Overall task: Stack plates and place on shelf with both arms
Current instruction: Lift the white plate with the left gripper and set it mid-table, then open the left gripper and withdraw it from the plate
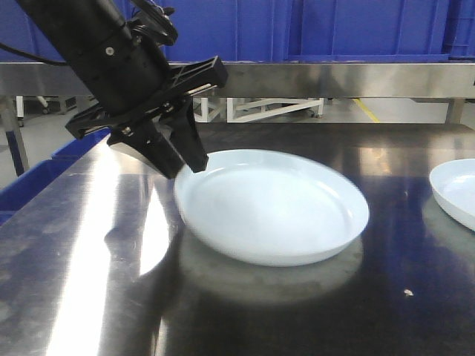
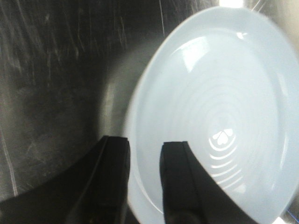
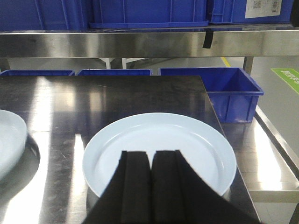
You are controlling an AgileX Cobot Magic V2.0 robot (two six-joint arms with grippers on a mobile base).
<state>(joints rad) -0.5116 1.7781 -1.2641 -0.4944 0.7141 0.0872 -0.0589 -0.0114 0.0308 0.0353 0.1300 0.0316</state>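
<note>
Plate (image 1: 274,208) rim straddled by left fingers (image 2: 114,179); right fingers (image 3: 135,186) closed, empty.

The front camera looks low across the worktop (image 1: 74,297). Wrist cameras sit close over the plates (image 2: 210,116), which the front also sees.

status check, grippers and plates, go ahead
Left gripper straddling left plate rim, grip unconfirmed. Right gripper shut, empty, aimed at right plate. Not stacked yet; nothing between them.
</note>
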